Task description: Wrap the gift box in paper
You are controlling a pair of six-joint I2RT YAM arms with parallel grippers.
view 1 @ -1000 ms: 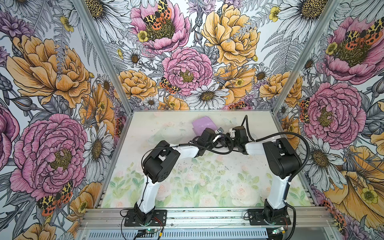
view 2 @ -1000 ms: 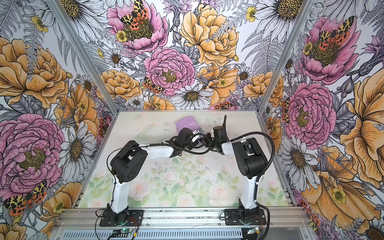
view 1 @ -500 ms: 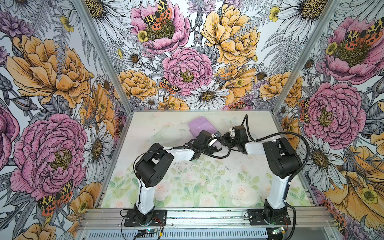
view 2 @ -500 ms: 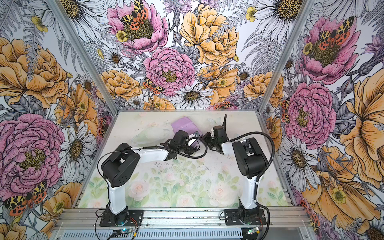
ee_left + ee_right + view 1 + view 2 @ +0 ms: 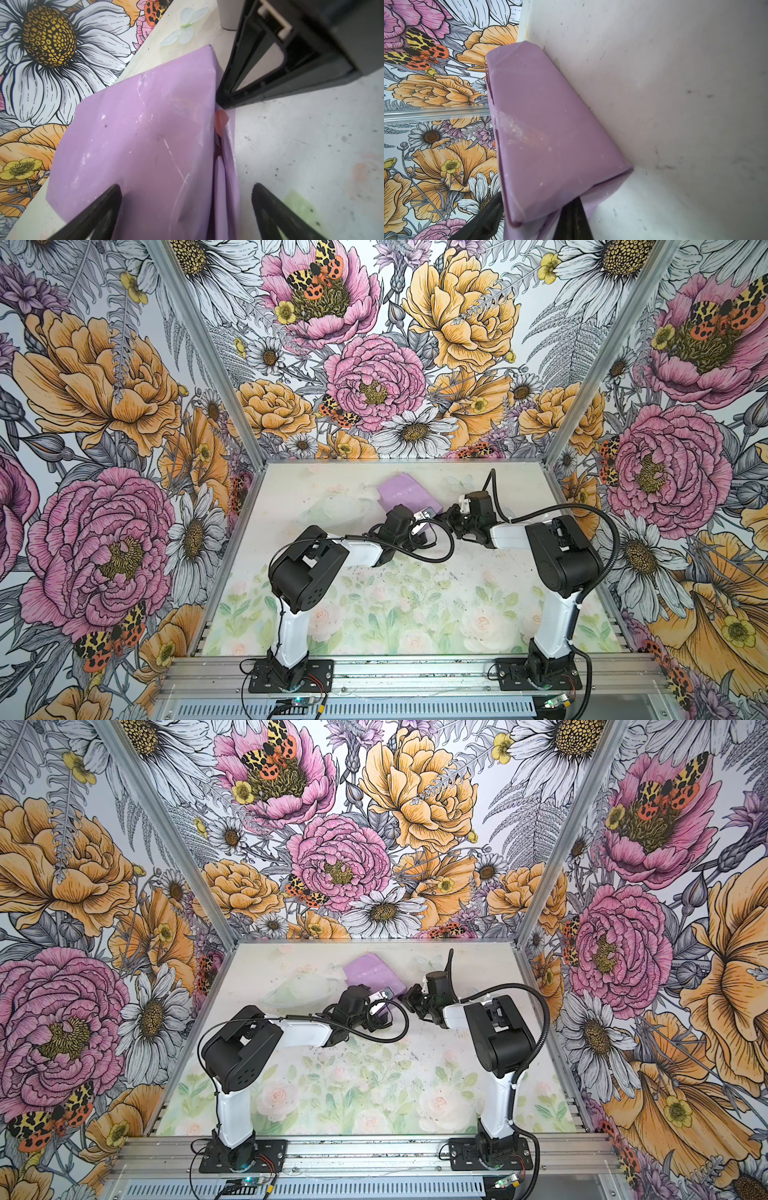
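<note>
Right wrist view: gift box (image 5: 550, 135) inside lilac paper (image 5: 604, 191), on table (image 5: 675, 104).

Tall wall panels (image 5: 374, 377) printed with large pink, orange and white flowers, ferns and spotted moths close the cell on the left, far and right. Slim aluminium posts (image 5: 205, 352) mark the far corners. The desk (image 5: 395, 605) carries a pale green-and-pink rose print, paler and speckled toward the far side. A silver aluminium rail (image 5: 415, 672) runs along the near edge. Light is soft and even.
</note>
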